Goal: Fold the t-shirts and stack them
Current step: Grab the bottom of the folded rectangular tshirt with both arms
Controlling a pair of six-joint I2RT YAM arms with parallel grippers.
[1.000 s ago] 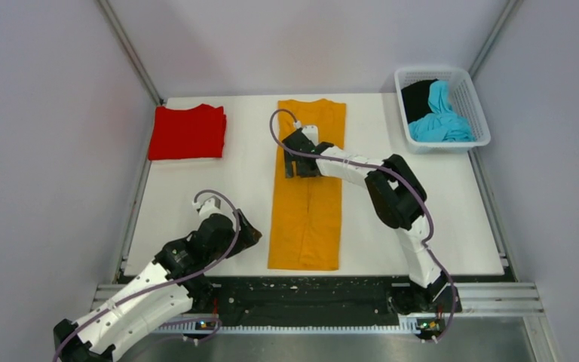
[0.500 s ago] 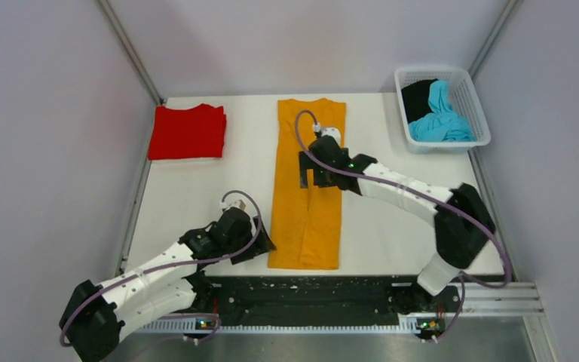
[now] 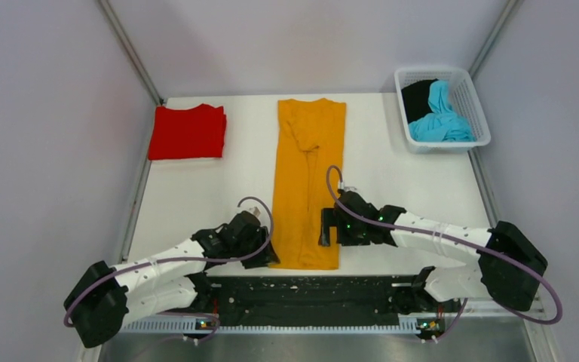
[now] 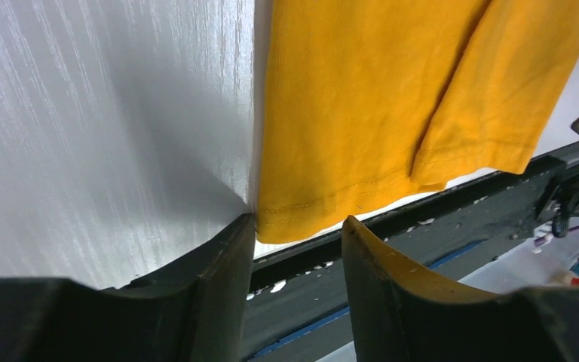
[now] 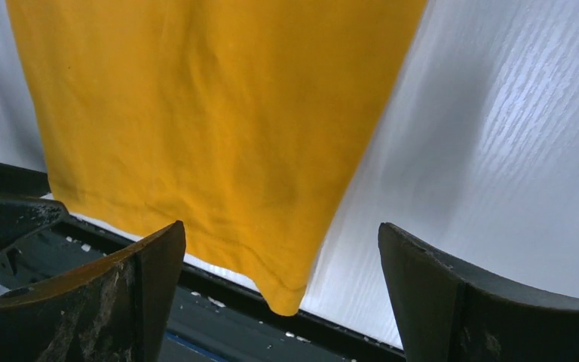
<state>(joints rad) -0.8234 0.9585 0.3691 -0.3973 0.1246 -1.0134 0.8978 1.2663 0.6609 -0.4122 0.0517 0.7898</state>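
On the white tabletop (image 3: 196, 196), the orange-yellow t-shirt (image 3: 307, 188) lies as a long narrow strip, sleeves already turned in, running from the far side to the near edge. That lay likely sets up the next fold, hem toward collar. The red t-shirt (image 3: 188, 132) sits folded at the far left corner, apparently the base of the stack. At the far right, the white mesh basket (image 3: 482, 113) holds the cyan-blue t-shirt (image 3: 441, 121) and the black t-shirt (image 3: 417, 98), both bunched and unfolded.

Both arms reach low and forward from their bases, bent toward the strip's near hem. The left pincer (image 4: 298, 226) is at the near-left hem corner, its jaws a narrow gap apart and gripping nothing. One finger touches the fabric edge. The right pincer (image 5: 279, 230) hovers over the near-right corner with its jaws spread wide and empty. Each looks placed to pinch its own corner.
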